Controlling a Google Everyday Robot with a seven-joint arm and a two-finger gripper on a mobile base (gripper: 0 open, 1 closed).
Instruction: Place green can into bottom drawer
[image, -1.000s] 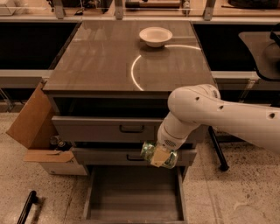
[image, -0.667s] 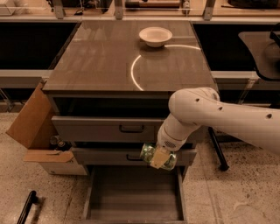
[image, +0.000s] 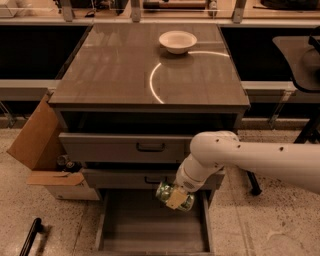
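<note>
Fingers (image: 176, 199) of the gripper (image: 175, 196) clamp the green can (image: 164, 192), now lower than a second ago. It hangs just above the open bottom drawer (image: 150, 231), toward its rear right.

Office-like lab: drawer cabinet (image: 150, 75), cardboard box (image: 36, 134); pincer (image: 176, 198) holds green can (image: 164, 192) over bottom drawer (image: 150, 231)

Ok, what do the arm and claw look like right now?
Smooth white tubular arm with small dark dots, rounded elbow, cylindrical white wrist. The claw, over the bottom drawer, shows only a tan finger pad against the green can.
</note>
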